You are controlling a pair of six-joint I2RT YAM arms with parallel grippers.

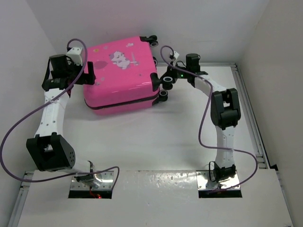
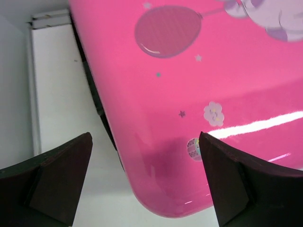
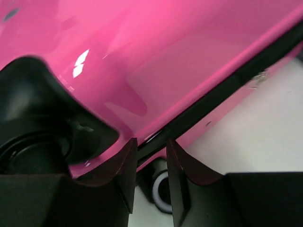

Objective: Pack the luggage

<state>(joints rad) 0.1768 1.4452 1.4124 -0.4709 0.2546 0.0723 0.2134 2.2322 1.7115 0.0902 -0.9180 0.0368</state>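
R gripper (image 3: pixel 151 147) sat nearly together at luggage (image 1: pixel 118 80) zipper seam (image 3: pixel 222 92), grip unclear; L gripper (image 2: pixel 144 139) gaped wide over its corner.

We see a robotics lab cell: white table (image 1: pixel 156 137) walled by plain panels (image 1: pixel 199 28), cabled arms (image 1: pixel 222 109) bolted to metal plates (image 1: pixel 222 185).

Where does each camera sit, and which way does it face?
Top external: above and behind the bases, looking down at the table; left arm, right arm and the luggage show.
Left wrist: on the left gripper, facing the luggage's rounded corner; its jaws show, wide apart.
Right wrist: on the right gripper, facing the zipper seam near a wheel; its jaws show, a narrow gap at the seam.
Shared: all three see the pink shell.
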